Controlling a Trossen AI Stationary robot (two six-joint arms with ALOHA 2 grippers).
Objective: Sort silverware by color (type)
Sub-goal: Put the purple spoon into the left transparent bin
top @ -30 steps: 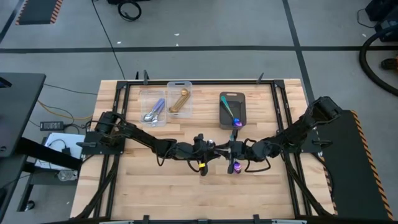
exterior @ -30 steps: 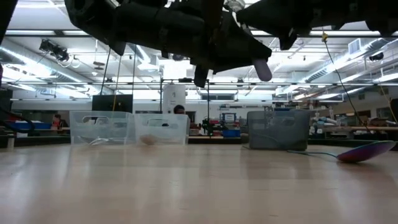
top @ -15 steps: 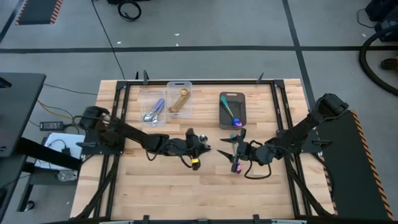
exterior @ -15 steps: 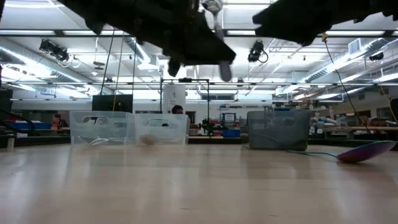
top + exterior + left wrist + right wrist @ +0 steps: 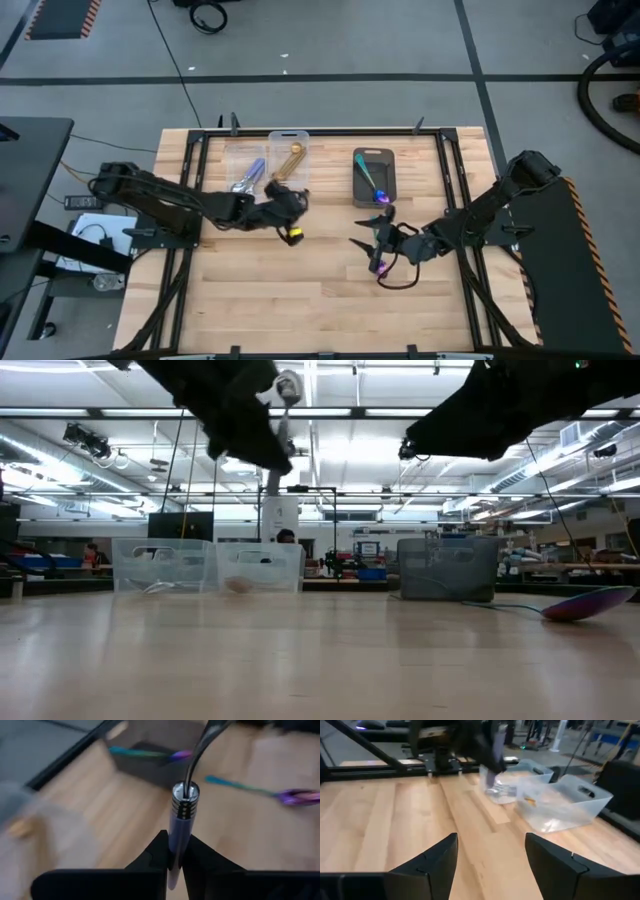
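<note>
My left gripper hangs above the table just on the near side of the two clear bins, shut on a silver spoon with a lavender handle. The same spoon shows high up in the low view. My right gripper stands open near the table's middle, with nothing between its fingers. Just on its near side a blue-purple spoon with a teal handle lies flat on the table. The clear bins hold lavender-handled spoons and gold ones. My left gripper pinches the spoon's lavender handle between its two fingers. The spoon stands roughly upright across the line of the fingers, its metal neck and bowl end uppermost. The fingers slant down from the table's left, and the spoon is lifted clear.
A dark grey bin at the far middle right holds another blue-purple spoon. Bare wood lies along the table's near half. A black frame runs round the table edges.
The two grippers met over the table's middle a second ago. My right gripper has opened and stayed about there. My left gripper has carried the lavender-handled spoon up and toward the table's far left, to the clear bins, tipping its fingers upward on the way.
</note>
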